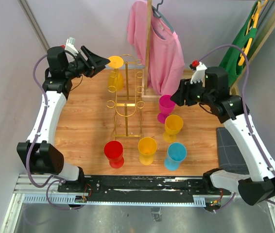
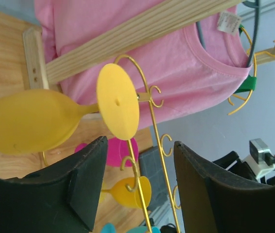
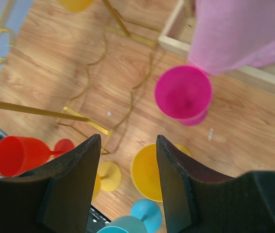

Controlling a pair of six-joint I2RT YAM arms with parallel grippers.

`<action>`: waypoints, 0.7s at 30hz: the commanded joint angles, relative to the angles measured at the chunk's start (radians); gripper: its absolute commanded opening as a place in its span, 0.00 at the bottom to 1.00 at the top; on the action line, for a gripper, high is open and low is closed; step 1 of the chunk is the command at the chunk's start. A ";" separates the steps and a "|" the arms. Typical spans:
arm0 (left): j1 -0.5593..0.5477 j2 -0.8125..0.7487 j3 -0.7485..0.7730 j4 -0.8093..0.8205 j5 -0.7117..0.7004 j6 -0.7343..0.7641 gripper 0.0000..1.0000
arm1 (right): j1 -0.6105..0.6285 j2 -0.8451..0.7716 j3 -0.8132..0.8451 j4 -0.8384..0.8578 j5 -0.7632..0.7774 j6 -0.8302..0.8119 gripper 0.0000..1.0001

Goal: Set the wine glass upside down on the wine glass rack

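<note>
Left gripper (image 2: 137, 150) jaws spread wide, gripping nothing | just past the fingertips the yellow plastic wine glass (image 2: 30, 121) hangs bowl-down, disc foot hooked on the tall gold wire rack (image 1: 126, 87) | looks light, stiff, slick, so take it by the stem | right gripper (image 3: 128, 145) parted, empty

Matt plastic wine glass (image 2: 30, 121), glossy metal wine glass rack (image 1: 126, 97)

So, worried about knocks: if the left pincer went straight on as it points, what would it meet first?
Probably the round foot of the yellow wine glass hanging upside down on the wine glass rack, just ahead of the left pincer; exact depth is unclear.
</note>
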 commanded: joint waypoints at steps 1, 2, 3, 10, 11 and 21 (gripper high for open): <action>0.014 -0.065 0.073 -0.106 -0.061 0.109 0.62 | -0.011 0.041 0.011 -0.107 0.159 -0.076 0.50; 0.020 -0.070 0.077 -0.114 -0.061 0.113 0.62 | -0.012 0.054 0.011 -0.112 0.172 -0.080 0.50; 0.029 -0.076 0.077 -0.119 -0.060 0.115 0.62 | -0.011 0.070 0.015 -0.117 0.184 -0.085 0.49; 0.053 -0.126 0.060 -0.118 -0.086 0.101 0.62 | -0.010 0.194 0.032 -0.126 0.270 -0.109 0.44; 0.053 -0.131 0.059 -0.117 -0.089 0.100 0.62 | -0.009 0.213 0.035 -0.123 0.279 -0.110 0.43; 0.053 -0.162 0.019 -0.081 -0.078 0.076 0.62 | -0.005 0.388 0.108 -0.118 0.337 -0.110 0.43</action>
